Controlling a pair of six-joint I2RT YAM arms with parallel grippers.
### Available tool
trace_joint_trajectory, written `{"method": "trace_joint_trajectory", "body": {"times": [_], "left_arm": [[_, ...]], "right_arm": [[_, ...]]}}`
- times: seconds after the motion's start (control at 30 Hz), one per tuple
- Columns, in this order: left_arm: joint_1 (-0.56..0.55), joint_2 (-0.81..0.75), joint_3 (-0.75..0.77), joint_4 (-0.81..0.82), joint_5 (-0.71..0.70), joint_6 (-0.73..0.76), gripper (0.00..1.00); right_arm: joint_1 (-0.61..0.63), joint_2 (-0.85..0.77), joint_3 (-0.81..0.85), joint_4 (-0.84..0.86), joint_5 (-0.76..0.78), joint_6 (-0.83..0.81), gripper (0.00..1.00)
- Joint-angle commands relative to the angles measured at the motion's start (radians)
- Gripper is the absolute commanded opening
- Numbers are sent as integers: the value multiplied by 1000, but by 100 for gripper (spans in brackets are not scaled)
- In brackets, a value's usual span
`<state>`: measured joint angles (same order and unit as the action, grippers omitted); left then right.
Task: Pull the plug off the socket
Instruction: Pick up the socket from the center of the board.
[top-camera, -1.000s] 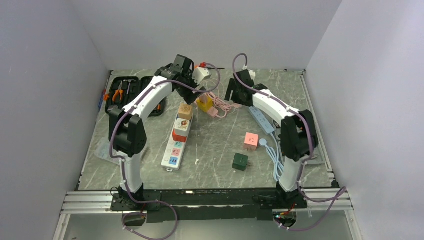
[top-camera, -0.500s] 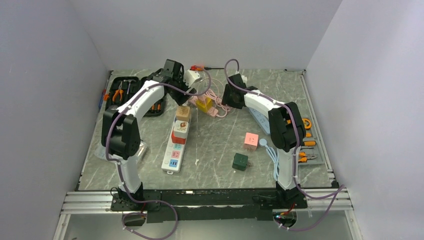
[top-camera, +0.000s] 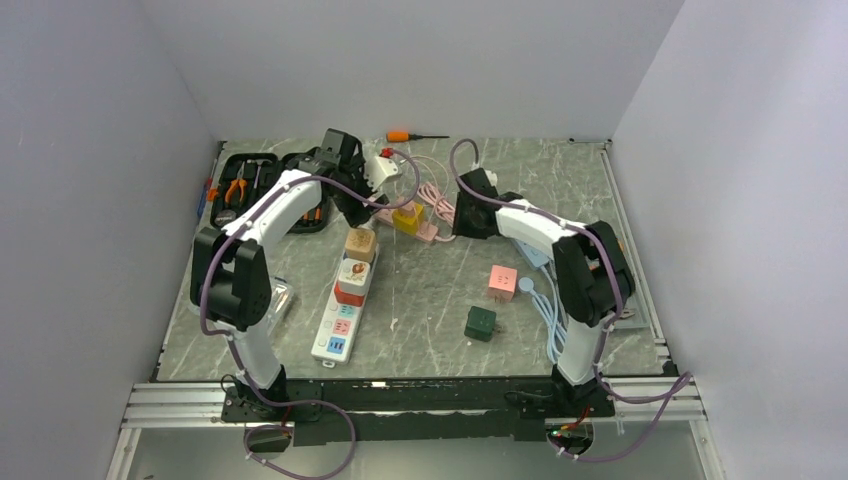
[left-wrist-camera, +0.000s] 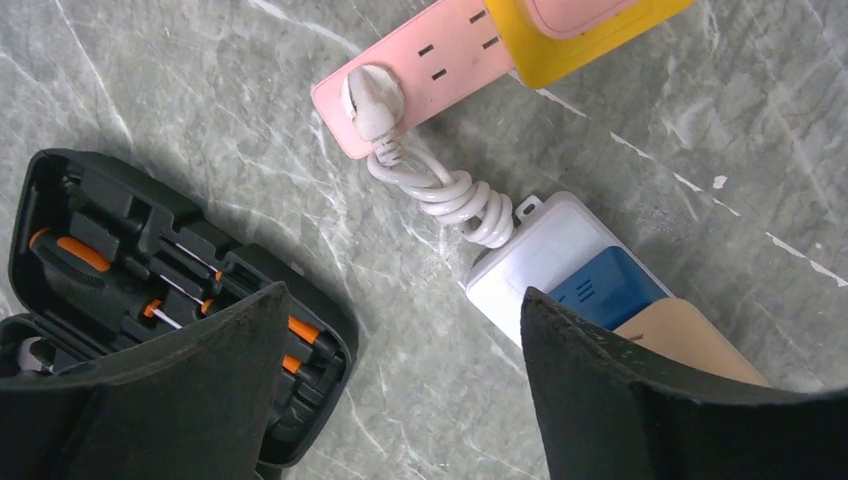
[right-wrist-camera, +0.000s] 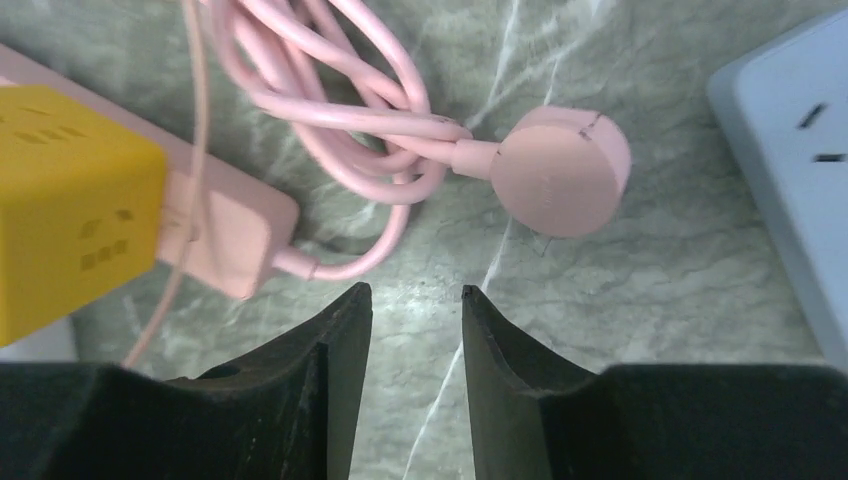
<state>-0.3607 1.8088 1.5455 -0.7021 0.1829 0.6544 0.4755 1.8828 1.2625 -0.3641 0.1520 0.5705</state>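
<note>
Tool case (top-camera: 250, 185) sits far left with its lid open, orange-handled pliers and screwdrivers in its slots. White plug (left-wrist-camera: 372, 95) is seated in the end socket of the pink strip (left-wrist-camera: 450, 55), at the far centre of the table, just beyond the white strip (left-wrist-camera: 545, 250). Pink strip's long axis runs roughly left-right. The plug's cord leaves past the strip's left end and coils toward the white strip. Yellow cube (left-wrist-camera: 590, 35) is plugged in further along the pink strip. Left gripper (left-wrist-camera: 400, 295) is near the plug, not touching, jaws wide apart, nothing in them. Right gripper (right-wrist-camera: 413, 295) jaws are partly open with an empty gap, over bare table beside the pink cord (right-wrist-camera: 340, 120). Table (top-camera: 430, 300) is grey-green marble pattern, with plain white walls on three sides.
</note>
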Motion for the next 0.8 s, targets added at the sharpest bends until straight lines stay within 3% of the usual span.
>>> {"method": "trace_joint_trajectory", "body": {"times": [0.0,0.07,0.33,0.6,0.77], "left_arm": [[24,2,47,-134,19,-21,91],[34,29,122,-156,39,-60,99],[37,145,234,-173,97,-157,99],[39,226,192,-176,123,-153,99],[45,259,172,-153,91,-139,88]], "right_arm": [[-2,-134,72,-12,59,-49,43],[-5,-130,133,-6,71,-68,45],[-37,83,313,-14,87,-87,51],[-48,128,164,94,21,-55,48],[-46,78,47,114,-27,-34,42]]}}
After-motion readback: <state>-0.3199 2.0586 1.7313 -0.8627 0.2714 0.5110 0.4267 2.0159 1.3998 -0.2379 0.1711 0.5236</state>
